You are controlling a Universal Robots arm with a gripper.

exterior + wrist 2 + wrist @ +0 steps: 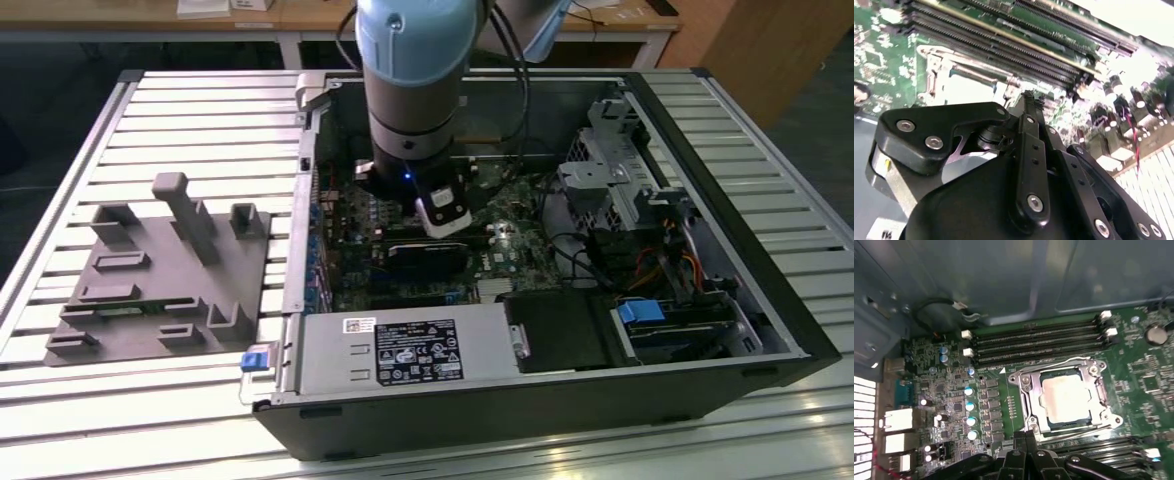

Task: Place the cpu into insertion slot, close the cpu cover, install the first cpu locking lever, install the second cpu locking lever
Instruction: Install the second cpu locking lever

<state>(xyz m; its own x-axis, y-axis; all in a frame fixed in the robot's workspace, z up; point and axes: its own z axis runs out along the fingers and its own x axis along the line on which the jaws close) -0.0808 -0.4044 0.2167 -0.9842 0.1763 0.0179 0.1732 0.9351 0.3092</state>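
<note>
The cpu (1066, 398) sits seated in the insertion slot (1035, 396) with the cpu cover (1100, 390) closed over it, just beyond the gripper (1026, 436), whose fingertips are pressed together and hold nothing. Memory slots (1039, 340) flank the socket on two sides; the computer case (747, 300) walls ring the motherboard (1149, 385), the arm (414, 90) reaching in from above.
</note>
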